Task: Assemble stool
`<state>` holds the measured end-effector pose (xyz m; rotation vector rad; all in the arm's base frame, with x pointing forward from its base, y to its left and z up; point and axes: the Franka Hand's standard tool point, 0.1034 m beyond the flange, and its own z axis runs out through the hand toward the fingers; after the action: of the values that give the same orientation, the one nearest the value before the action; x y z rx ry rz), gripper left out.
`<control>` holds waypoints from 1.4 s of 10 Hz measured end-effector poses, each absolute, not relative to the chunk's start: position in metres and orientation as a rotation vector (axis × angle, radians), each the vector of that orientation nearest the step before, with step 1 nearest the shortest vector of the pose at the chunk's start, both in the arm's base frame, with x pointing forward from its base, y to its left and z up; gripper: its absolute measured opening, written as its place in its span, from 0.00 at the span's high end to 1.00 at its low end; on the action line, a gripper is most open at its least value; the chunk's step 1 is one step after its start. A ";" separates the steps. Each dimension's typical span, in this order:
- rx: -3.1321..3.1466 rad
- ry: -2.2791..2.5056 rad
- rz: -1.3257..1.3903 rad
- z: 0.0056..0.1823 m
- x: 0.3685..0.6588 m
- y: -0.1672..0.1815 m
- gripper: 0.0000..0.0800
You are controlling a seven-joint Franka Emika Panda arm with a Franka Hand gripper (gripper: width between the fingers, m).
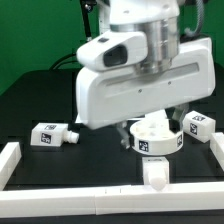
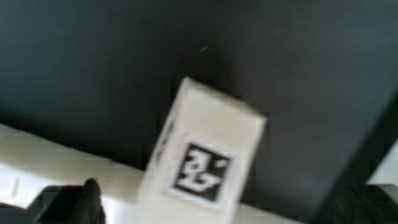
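Exterior view evidence places the gripper (image 1: 163,112) low over the seat disc (image 1: 157,138), and its jaws show below the arm's bulky white housing (image 1: 125,75). They are parted wide, and no hold on anything can be confirmed. In the wrist view two dark fingertips are seen, near a tagged leg but apart from it. The seat disc is laid flat on the black tabletop (image 1: 30,110), rim upward, with a square tag on its side wall turned toward the camera. A left leg (image 1: 52,134) is laid on its side well off toward the exterior view's left, its long axis running across the picture and its narrower end pointed at the disc. A right leg (image 1: 196,125) is set just beside the disc on the other side, tag uppermost. A front leg (image 1: 155,172) is placed between the disc and the front border rail (image 1: 90,196), and its long axis runs toward the camera. Only black-and-white square tags are carried by the parts — no readable writing is shown.
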<state>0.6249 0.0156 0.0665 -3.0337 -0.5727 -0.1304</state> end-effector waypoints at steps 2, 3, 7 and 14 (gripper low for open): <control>-3.037 -0.563 -0.149 0.056 0.626 0.015 0.19; -3.036 -0.556 -0.152 0.049 0.628 0.014 0.19; -3.035 -0.567 -0.151 0.036 0.632 0.016 0.30; -3.040 -0.595 -0.094 0.055 0.611 -0.007 0.58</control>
<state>0.6105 -0.0074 0.0548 -3.0400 -0.5951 -0.0941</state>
